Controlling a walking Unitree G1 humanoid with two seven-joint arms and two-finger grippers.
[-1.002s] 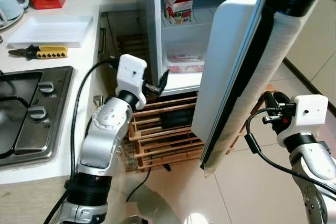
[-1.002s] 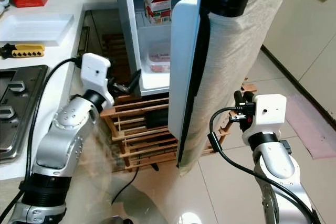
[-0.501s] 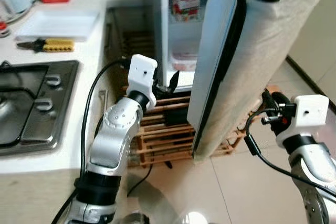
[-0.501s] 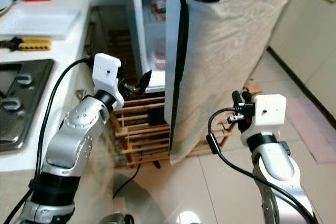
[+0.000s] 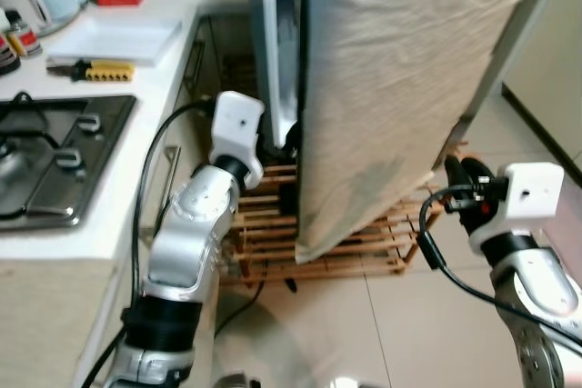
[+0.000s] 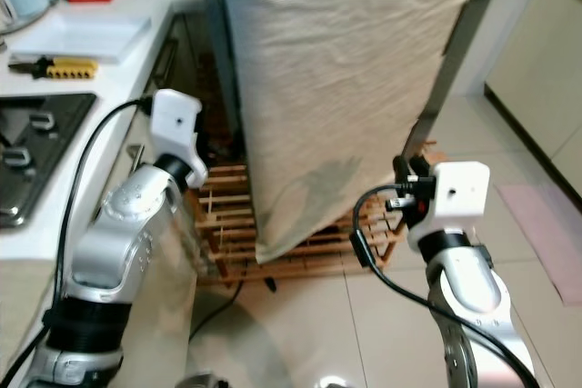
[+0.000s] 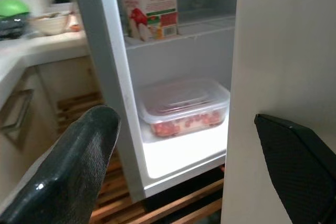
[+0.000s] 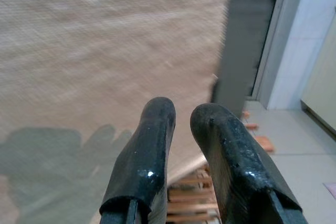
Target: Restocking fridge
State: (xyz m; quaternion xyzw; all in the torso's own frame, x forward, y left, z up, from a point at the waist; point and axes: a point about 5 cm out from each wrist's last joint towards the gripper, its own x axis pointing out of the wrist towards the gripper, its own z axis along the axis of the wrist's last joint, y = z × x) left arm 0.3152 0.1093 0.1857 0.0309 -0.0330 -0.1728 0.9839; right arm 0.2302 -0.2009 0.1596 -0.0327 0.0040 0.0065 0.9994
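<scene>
Fridge door [image 5: 400, 88]: partly open, draped in beige cloth [image 6: 346, 79], long axis upright, outer face turned toward the camera and the right arm, hinge side away to the right.

Left gripper [image 7: 184, 166]: fingers wide apart, set in the gap between door edge and fridge body [image 7: 100, 77], just below the lit shelf.

Right gripper [image 8: 184, 145]: fingers together, empty, near the cloth face of the door, apparently not touching.

Stock inside: milk carton [image 7: 149, 6] upright on upper shelf, spout upward; clear lidded container [image 7: 184, 106] with red contents, flat on lower shelf, long axis across the shelf.

Counter [image 5: 100, 179] on left: hob [image 5: 55, 161], white tray [image 5: 114, 38], pliers [image 5: 91, 70].

Hazard: left fingers pinched if door swings further shut. Cloth snagging on a finger also likely; wooden rack [image 5: 346, 243] close below the door.
</scene>
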